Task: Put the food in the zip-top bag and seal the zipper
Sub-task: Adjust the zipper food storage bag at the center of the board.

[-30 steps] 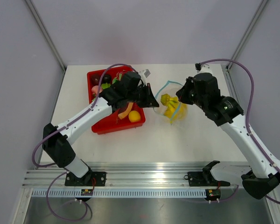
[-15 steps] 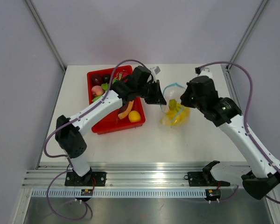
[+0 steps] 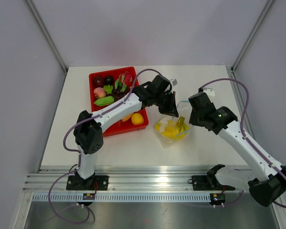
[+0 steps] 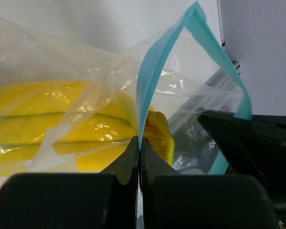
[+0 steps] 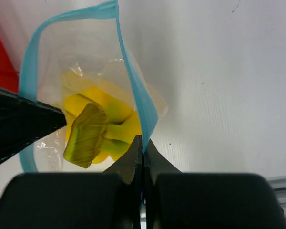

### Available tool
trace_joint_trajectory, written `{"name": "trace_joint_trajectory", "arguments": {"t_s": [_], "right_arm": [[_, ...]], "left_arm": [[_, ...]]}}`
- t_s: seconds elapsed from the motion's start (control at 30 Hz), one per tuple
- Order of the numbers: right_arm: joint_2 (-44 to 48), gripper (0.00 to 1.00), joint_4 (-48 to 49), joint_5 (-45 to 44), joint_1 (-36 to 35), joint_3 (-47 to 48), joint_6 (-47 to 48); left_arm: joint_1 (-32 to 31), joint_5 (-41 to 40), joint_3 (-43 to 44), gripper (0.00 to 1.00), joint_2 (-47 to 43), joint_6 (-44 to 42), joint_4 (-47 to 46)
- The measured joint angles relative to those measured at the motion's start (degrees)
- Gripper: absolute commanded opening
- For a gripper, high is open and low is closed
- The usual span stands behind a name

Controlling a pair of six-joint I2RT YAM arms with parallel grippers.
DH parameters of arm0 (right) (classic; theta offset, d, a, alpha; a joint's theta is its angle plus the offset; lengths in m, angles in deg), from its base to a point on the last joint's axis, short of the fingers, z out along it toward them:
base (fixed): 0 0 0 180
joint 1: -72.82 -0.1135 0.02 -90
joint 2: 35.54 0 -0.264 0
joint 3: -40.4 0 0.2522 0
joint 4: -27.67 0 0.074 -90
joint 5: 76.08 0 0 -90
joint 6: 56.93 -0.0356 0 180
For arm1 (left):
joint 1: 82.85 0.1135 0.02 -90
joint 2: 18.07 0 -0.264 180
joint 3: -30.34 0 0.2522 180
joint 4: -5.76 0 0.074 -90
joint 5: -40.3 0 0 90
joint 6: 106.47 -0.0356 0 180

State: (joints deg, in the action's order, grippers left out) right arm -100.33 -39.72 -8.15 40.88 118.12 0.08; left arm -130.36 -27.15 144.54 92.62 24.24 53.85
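Observation:
The clear zip-top bag [image 3: 174, 129] stands on the table with the yellow banana bunch [image 3: 169, 129] inside. Its blue-teal zipper [image 4: 148, 81] gapes open. My left gripper [image 3: 172, 110] is shut on the zipper's left lip; its fingertips [image 4: 133, 150] pinch the strip in the left wrist view. My right gripper [image 3: 192, 118] is shut on the right lip [image 5: 138, 109]. The bananas [image 5: 102, 126] show through the mouth in the right wrist view. The rest of the food, dark red fruits [image 3: 99, 80], a green piece [image 3: 104, 101] and a yellow-orange citrus [image 3: 137, 119], lies in the tray.
The red tray [image 3: 109, 130] sits at the left of the bag, under my left arm. The table's right edge runs close behind my right arm.
Both grippers have carried the bag nearer and lower, from beside the tray's near half to just right of its near corner. My left arm has stretched further right.

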Motion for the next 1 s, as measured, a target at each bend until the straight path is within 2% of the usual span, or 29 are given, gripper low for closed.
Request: {"name": "trace_joint_trajectory", "arguments": {"t_s": [0.1, 0.2, 0.33, 0.5, 0.6, 0.73, 0.83, 1.0], "right_arm": [[1.79, 0.0, -2.56, -1.44, 0.02, 5.57, 0.31], [5.22, 0.0, -1.49, -3.17, 0.02, 9.66, 0.26], [7.65, 0.0, -1.79, -3.89, 0.02, 6.29, -2.01], [2.64, 0.0, -5.62, -2.69, 0.02, -1.25, -6.19], [2.99, 0.0, -7.34, -2.99, 0.02, -1.05, -7.17], [9.31, 0.03, -7.37, -4.0, 0.02, 0.04, -7.37], [11.63, 0.0, -7.65, -4.22, 0.02, 0.11, -7.41], [8.13, 0.0, -9.7, -5.53, 0.02, 1.16, -7.56]], "left_arm": [[-0.72, -0.09, 5.6, 0.0, 0.42, -0.85, 2.89], [-1.09, -0.39, 9.07, 0.0, -2.93, -1.7, 1.44], [-1.09, -0.63, 9.31, 0.0, -7.23, -2.14, -0.96], [-1.16, -0.22, 9.44, 0.0, -4.98, -2.12, -1.14], [-1.31, -0.04, 9.46, 0.0, -3.15, -2.16, -0.42], [-1.33, -0.17, 9.46, 0.0, -2.95, -2.32, -0.11], [-1.36, 0.09, 9.44, 0.0, -2.58, -1.9, -1.14], [-1.53, 1.6, 11.69, 0.0, 0.24, -1.27, -1.27]]}}
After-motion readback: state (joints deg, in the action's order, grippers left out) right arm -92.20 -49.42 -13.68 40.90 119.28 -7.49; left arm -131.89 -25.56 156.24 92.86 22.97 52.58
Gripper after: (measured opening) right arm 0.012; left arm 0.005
